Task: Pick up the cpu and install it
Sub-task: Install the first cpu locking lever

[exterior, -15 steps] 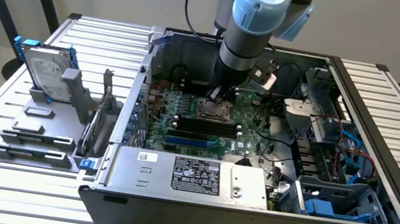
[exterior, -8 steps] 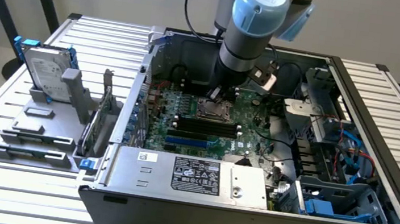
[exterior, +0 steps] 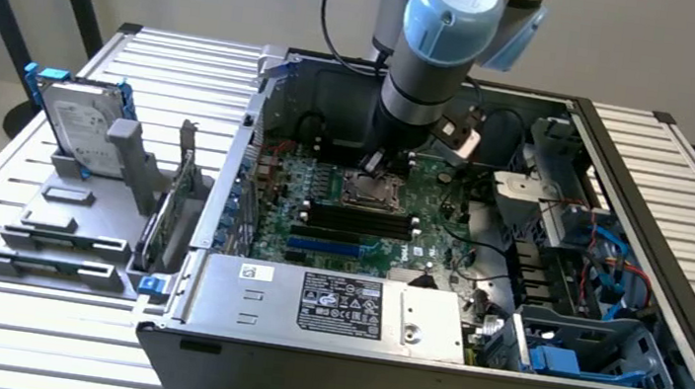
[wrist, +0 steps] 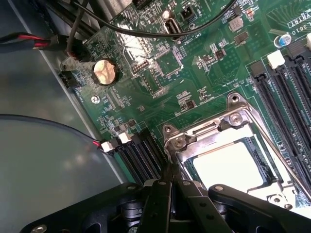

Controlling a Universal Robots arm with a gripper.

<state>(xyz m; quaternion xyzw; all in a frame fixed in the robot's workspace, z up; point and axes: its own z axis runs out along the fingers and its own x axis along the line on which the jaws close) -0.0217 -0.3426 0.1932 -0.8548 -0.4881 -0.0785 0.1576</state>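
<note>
Slatted metal table, pale wall, open case — cpu seemingly socketed.

arm reaches straight down, gripper fingers pressed together at the tips

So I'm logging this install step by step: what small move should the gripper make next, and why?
Probably a short straight lift. The cpu already lies inside the socket frame, and the gripper sits closed at the frame's edge, holding nothing visible, so rising clears the motherboard safely.
</note>
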